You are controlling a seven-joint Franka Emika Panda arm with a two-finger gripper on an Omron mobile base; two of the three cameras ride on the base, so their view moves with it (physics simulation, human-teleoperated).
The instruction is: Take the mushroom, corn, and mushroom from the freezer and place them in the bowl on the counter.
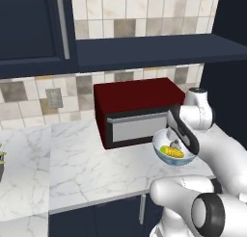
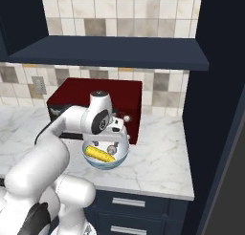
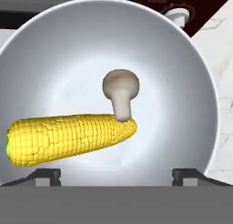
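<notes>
White-grey marbled stone counter [image 1: 72, 164] before a dark red microwave [image 1: 135, 111], glossy pale blue-grey bowl [image 2: 106, 163] holding a stubby yellow corn cob [image 3: 68, 137] and small beige mushroom [image 3: 120, 91] at its one o'clock, touching, two-finger gripper [image 3: 116, 175] above, jaws spread wide, holding nothing.

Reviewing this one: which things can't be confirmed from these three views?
- Second mushroom: the hand view shows one mushroom and the corn in the bowl; no other is visible.
- Left base view: the arm's wrist covers part of the bowl.
- Right base view: the wrist hides the bowl's back.
- Freezer: cut off, unidentifiable.
</notes>
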